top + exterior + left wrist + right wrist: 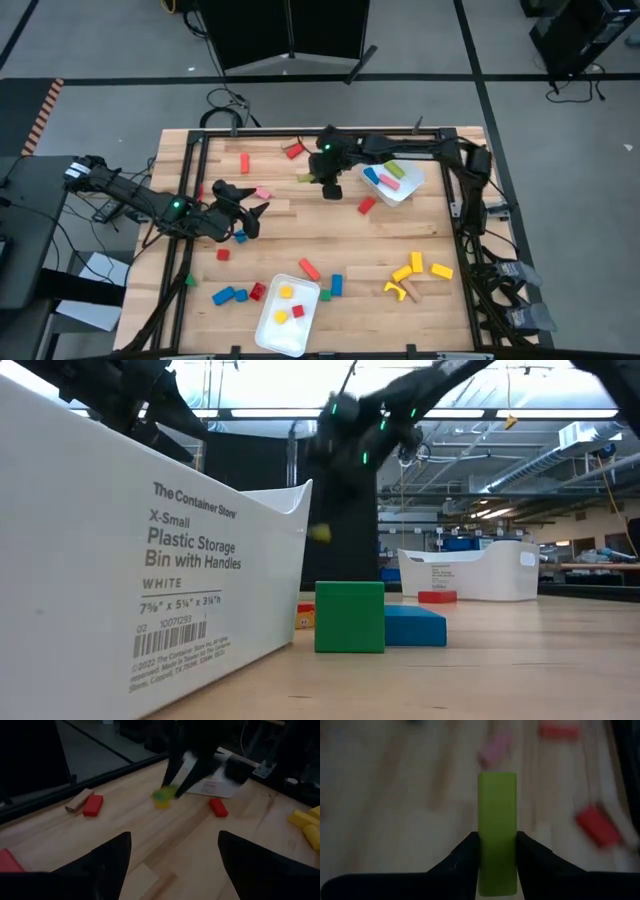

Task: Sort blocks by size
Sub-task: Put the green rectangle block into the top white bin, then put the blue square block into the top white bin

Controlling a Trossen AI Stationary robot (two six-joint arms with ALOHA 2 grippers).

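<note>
1. High view: the right hand (331, 186) hangs above the middle of the slatted wooden table (440, 235), just beside the white plastic tray of longer blocks (412, 191) at the far right. Something yellow-green shows at its tip, too small to read here. The left hand (245, 213) hovers over the table's left part with its fingers spread and nothing between them. A second white plastic tray with small yellow and red cubes (270, 330) sits at the near edge; loose wooden blocks lie scattered all round.

2. Low view: a green wooden cube (349, 616) stands touching a flat blue wooden block (414, 625). The right arm is a blur above, with a yellowish speck under it.

3. Left wrist view: the left hand's two dark fingers (107, 862) stand wide apart, grasping nothing. Farther off, the right hand pinches a yellow-green piece well above the table.

4. Right wrist view: the right hand (497, 851) is clenched on the long yellow-green wooden bar (497, 815), fingers pressing its two long flat sides near one end.

5. Handling, as a judgement: the bar is light, rigid and smooth-painted, not fragile. Held near the end it may pivot; parallel faces suit a firm pinch nearer mid-length.
</note>
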